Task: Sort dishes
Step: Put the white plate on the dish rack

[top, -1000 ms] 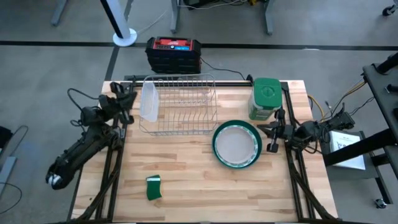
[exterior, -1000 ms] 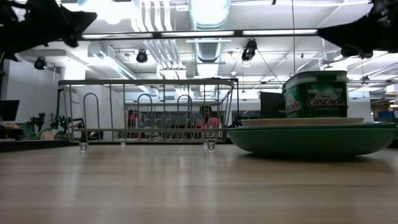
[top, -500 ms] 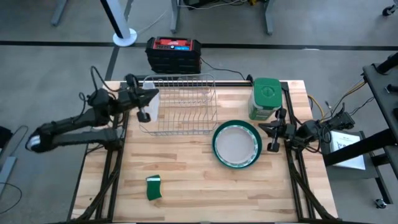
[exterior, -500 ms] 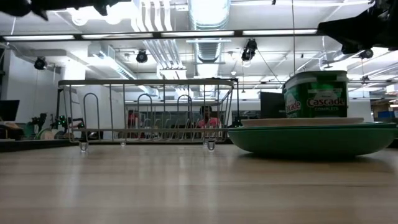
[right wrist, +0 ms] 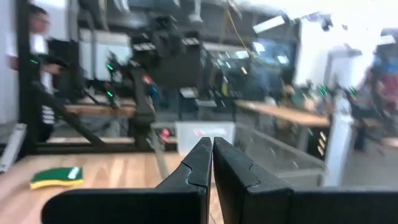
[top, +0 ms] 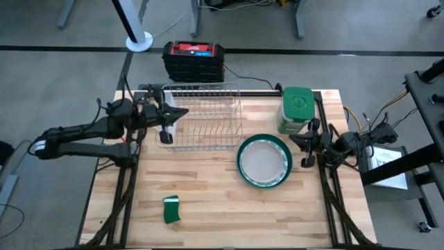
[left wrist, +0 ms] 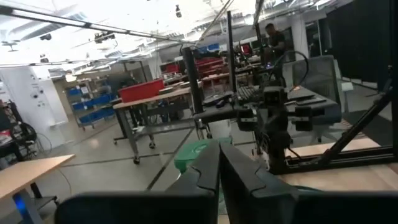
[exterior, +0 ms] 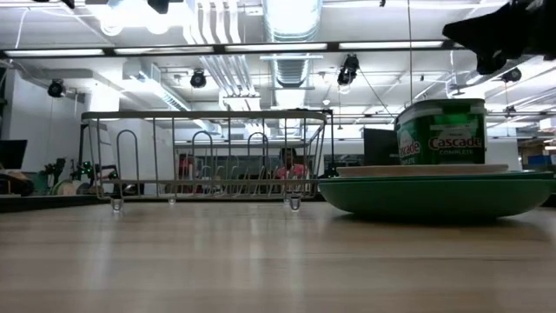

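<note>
A teal-rimmed plate (top: 243, 169) lies flat on the wooden table right of centre, with a whitish plate (top: 264, 161) lying in it. In the low view the stack (exterior: 434, 194) sits in front of the green canister. My left gripper (top: 183, 113) is shut and level, high above the left end of the wire dish rack (top: 208, 118); its arm covers that end. My right gripper (top: 300, 141) is shut, level and raised beside the stack's right side, near the table's right edge. Neither holds anything.
A green Cascade canister (top: 296, 109) stands at the far right, behind the plates. A small green sponge (top: 171, 209) lies near the front left. A black and red box (top: 193, 60) sits on the floor beyond the far edge. Bare wood lies across the table's front.
My left arm has swung up from the table's far left corner toward the right, and its shut gripper now hangs over the rack's left end, pointing level. My right gripper has risen a little. Plates, rack and canister stay put.
</note>
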You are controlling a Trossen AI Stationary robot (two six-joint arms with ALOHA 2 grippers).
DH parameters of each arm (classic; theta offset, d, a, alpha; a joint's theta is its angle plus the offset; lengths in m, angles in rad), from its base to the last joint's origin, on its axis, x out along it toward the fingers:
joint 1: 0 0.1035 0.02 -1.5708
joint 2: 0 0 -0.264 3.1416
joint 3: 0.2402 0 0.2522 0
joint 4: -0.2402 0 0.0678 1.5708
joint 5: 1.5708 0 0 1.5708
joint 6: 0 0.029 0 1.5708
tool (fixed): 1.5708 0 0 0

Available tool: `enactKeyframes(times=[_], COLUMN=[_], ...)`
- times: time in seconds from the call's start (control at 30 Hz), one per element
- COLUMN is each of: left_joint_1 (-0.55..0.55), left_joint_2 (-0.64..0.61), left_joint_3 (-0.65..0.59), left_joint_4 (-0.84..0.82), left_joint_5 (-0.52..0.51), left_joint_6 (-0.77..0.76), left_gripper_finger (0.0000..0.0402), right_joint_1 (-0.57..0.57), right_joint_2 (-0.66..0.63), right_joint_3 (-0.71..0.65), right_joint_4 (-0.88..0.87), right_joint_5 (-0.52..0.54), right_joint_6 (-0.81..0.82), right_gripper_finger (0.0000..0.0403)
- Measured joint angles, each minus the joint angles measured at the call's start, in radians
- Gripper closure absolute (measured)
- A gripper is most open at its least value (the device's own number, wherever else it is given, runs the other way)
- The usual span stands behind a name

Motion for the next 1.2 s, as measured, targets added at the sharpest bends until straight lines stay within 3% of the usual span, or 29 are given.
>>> enactKeyframes(times=[0.37, 0.5, 0.6, 0.77, 0.97, 1.1, 1.2], left_joint_1=[-0.001, 0.001, 0.0, 0.0, 0.0, -0.001, -0.001], left_joint_2=[0.038, 0.06, 0.07, 0.093, 0.096, 0.096, 0.097], left_joint_3=[0.019, 0.051, 0.094, 0.149, 0.154, 0.152, 0.152], left_joint_4=[-0.02, -0.131, -0.254, -0.468, -0.59, -0.66, -0.684], left_joint_5=[0.0, -0.008, -0.092, -0.114, -0.113, -0.113, -0.105], left_joint_6=[-0.063, -0.103, -0.129, -0.153, -0.136, -0.116, -0.115], left_gripper_finger=[0.0401, 0.0401, 0.0401, 0.0401, 0.0401, 0.0401, 0.0401], right_joint_1=[0.0, 0.0, 0.0, -0.002, -0.034, -0.051, -0.055], right_joint_2=[0.341, 0.478, 0.578, 0.726, 0.899, 0.984, 1.028], right_joint_3=[0.332, 0.391, 0.435, 0.53, 0.666, 0.712, 0.731], right_joint_4=[-0.412, -0.448, -0.472, -0.598, -0.847, -0.903, -0.912], right_joint_5=[0.136, 0.151, 0.152, 0.148, 0.052, -0.062, -0.087], right_joint_6=[0.187, 0.229, 0.292, 0.526, 0.832, 0.833, 0.798], right_gripper_finger=[0.0394, 0.0394, 0.0394, 0.0394, 0.0394, 0.0394, 0.0394])
